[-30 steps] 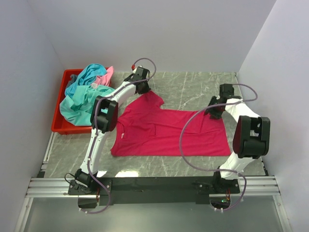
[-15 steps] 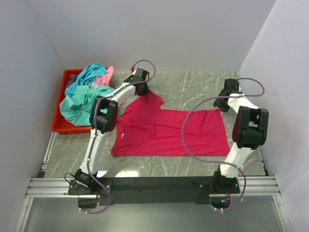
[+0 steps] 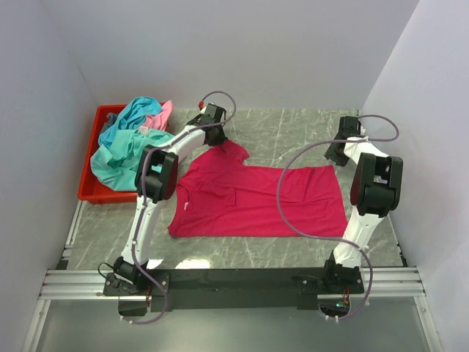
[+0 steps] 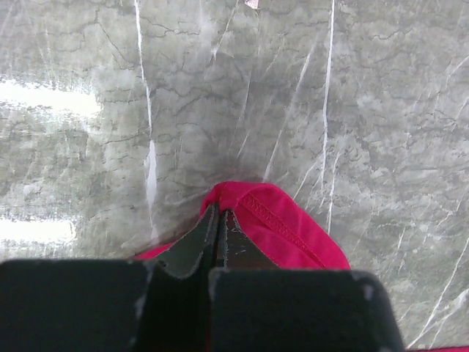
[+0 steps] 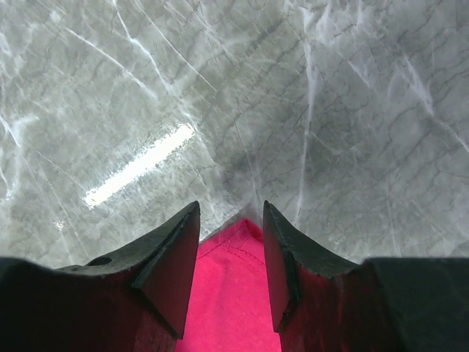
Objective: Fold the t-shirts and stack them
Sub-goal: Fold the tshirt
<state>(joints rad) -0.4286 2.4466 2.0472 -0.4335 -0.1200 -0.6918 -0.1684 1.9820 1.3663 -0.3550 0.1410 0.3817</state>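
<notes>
The left hand (image 4: 218,218) is pressed together, pinching a sleeve of the red shirt (image 3: 249,198); the right hand (image 5: 230,211) is spread, the shirt's corner between its fingers.

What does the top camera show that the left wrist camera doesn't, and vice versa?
Top only: the whole magenta shirt spread flat with the right gripper at its far right corner, and the red bin holding a teal shirt and a pink shirt. Left wrist only: the left gripper shut on the sleeve's stitched hem. Both: magenta cloth on the marble table.
</notes>
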